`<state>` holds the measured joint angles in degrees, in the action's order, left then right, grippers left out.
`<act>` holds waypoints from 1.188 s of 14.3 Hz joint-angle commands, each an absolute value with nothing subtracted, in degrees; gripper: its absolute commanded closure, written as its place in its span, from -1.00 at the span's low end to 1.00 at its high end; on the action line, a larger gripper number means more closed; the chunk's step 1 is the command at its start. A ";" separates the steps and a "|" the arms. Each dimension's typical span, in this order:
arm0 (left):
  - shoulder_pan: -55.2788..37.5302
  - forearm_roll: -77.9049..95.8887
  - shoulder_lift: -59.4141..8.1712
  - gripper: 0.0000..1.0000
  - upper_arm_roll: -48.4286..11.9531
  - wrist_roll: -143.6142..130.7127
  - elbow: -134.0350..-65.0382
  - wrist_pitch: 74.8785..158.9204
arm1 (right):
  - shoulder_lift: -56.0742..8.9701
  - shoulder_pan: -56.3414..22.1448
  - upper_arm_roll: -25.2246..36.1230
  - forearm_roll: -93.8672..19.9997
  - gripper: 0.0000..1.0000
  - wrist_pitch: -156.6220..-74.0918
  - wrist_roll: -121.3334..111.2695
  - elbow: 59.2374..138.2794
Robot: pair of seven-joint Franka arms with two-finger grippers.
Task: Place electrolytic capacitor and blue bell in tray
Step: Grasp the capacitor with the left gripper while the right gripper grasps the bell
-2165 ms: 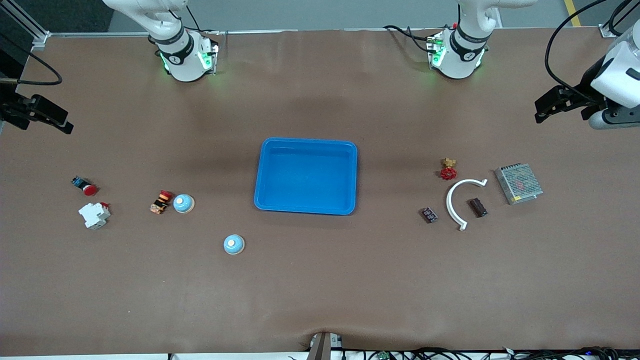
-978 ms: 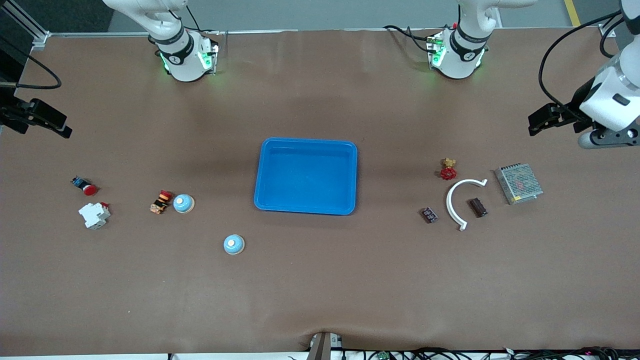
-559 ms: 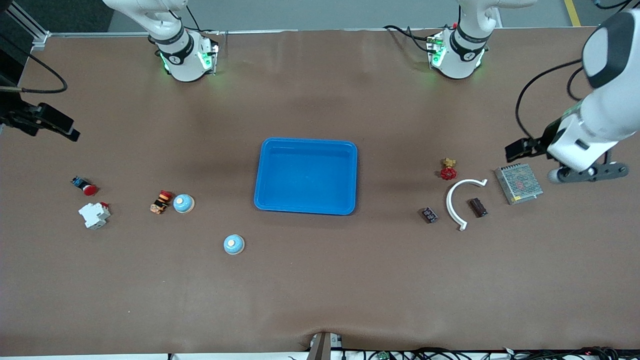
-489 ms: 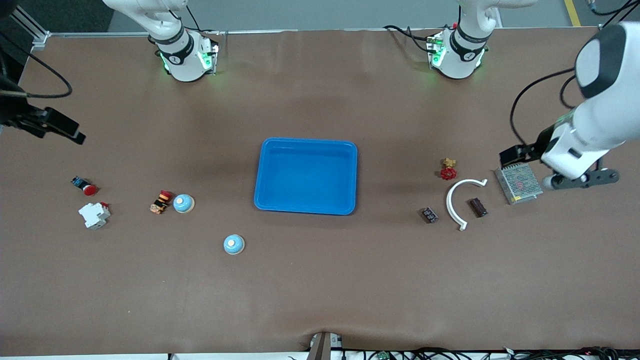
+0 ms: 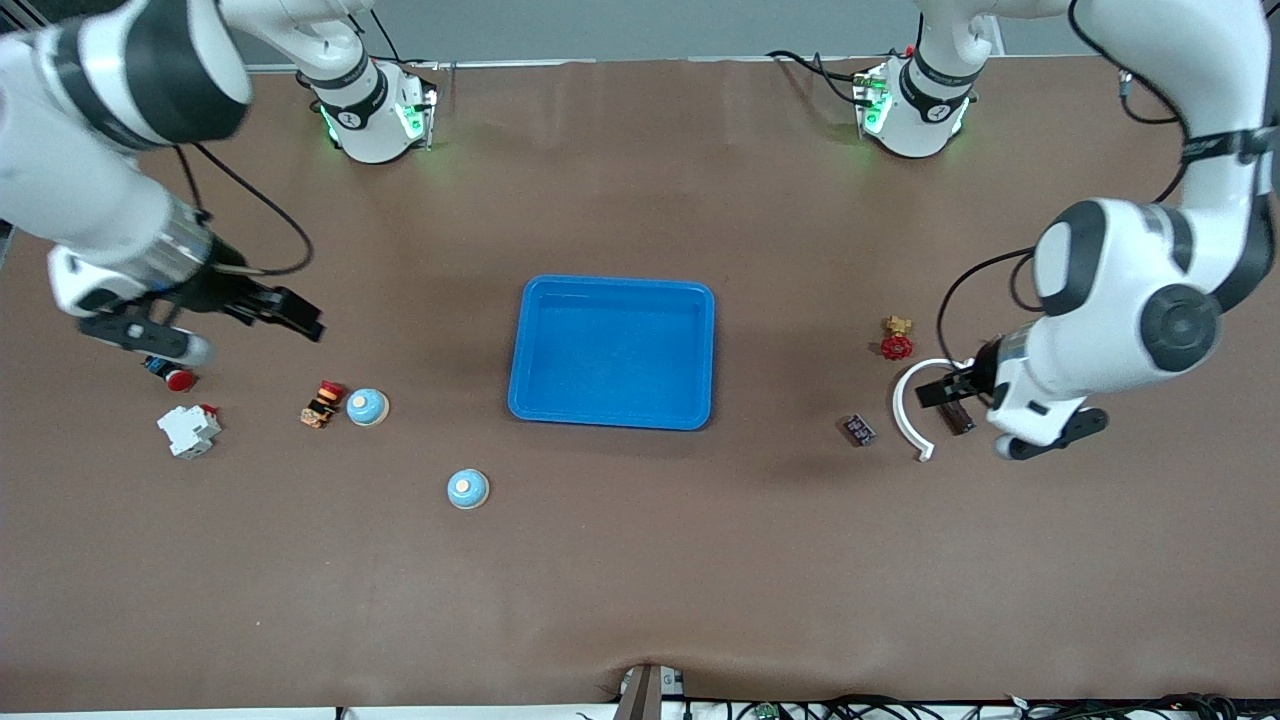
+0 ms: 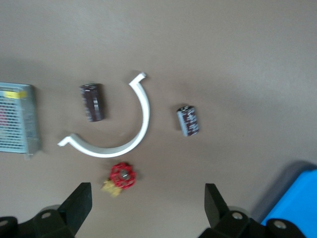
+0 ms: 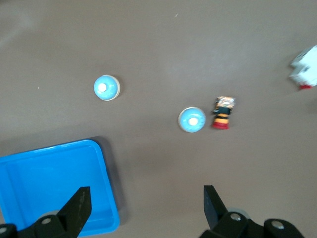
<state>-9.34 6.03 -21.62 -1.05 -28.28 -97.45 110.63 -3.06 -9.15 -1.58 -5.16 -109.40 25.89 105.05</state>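
The empty blue tray (image 5: 612, 352) lies mid-table. Two blue bells stand toward the right arm's end: one (image 5: 367, 407) (image 7: 191, 119) beside a striped part, the other (image 5: 467, 489) (image 7: 106, 88) nearer the front camera. Two dark electrolytic capacitors lie toward the left arm's end: one (image 5: 858, 430) (image 6: 188, 120) on its own, the other (image 5: 962, 422) (image 6: 92, 101) inside a white arc. My left gripper (image 5: 945, 392) (image 6: 147, 210) hangs open and empty over that arc. My right gripper (image 5: 295, 315) (image 7: 146, 208) hangs open and empty over bare table between tray and bells.
White arc (image 5: 908, 405), red valve (image 5: 897, 346) (image 6: 121, 177) and metal mesh box (image 6: 15, 118) sit by the capacitors. The striped part (image 5: 322, 403) (image 7: 223, 112), a white breaker (image 5: 188, 430) and a red push button (image 5: 177, 379) lie near the bells.
Both arms have swung in from the table's ends: the left gripper now over the white arc, the right gripper toward the bells. Nothing on the table has moved.
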 commanded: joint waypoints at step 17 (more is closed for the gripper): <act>-15.12 6.24 -38.05 -0.11 -0.97 -45.53 -102.04 135.96 | -48.15 -17.14 -0.53 -3.52 -1.00 -122.69 40.17 76.03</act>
<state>-14.75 6.03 -37.09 -1.29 -44.88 -102.49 134.39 -45.30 -17.12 -0.25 -4.46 -123.90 39.15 79.94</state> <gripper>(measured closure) 0.308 0.000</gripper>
